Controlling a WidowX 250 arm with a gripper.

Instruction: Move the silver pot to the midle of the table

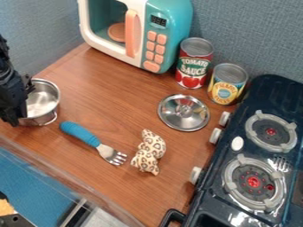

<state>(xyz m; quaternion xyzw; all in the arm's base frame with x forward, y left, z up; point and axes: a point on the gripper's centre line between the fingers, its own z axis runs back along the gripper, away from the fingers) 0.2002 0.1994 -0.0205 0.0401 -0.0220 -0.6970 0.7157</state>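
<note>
The silver pot (45,101) stands upright on the wooden table at the far left. My black gripper (14,99) hangs at the left edge of the view, over the pot's left side, and covers part of its rim and wall. Whether it touches or holds the pot I cannot tell. The wooden table (109,106) spreads out to the pot's right.
A blue-handled fork (87,138) and a leopard-print toy (149,152) lie right of and below the pot. Further right are a silver lid (183,112), two cans (194,63) and a dark stove (198,199). A toy microwave (168,26) stands behind.
</note>
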